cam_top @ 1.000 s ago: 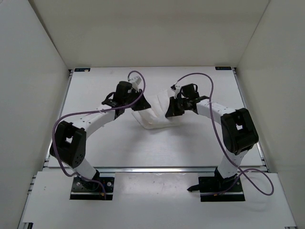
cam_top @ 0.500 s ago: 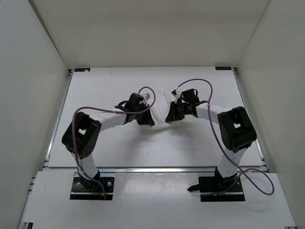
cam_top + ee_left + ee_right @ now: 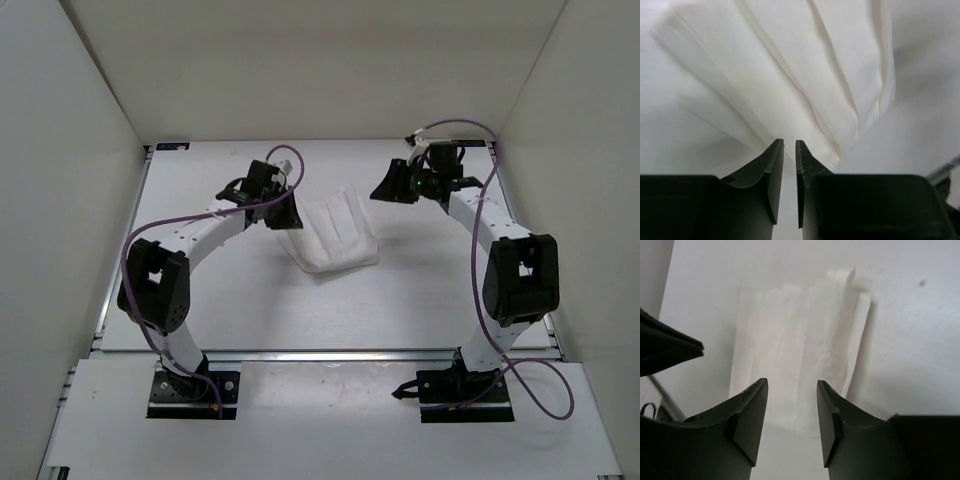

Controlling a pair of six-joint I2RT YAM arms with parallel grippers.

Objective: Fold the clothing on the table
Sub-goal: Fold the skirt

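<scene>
Withdrawn from the one clothing (image 3: 338,235), left gripper (image 3: 789,144) gapes narrowly, right gripper (image 3: 791,387) wide.

Left arm (image 3: 195,238) and right arm (image 3: 485,220) were white-linked with black joint housings, looping purple cables (image 3: 460,122) and black base plates (image 3: 170,400).

clothing (image 3: 805,75) cut off by top edge, lower part behind fingers (image 3: 771,170)

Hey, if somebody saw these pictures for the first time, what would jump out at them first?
The white clothing, folded into a pleated bundle, lies in the middle of the table between two black-tipped arms. The left jaws sit almost closed at its left edge. The right jaws stand open with nothing in them, apart from it toward the far right corner.
</scene>
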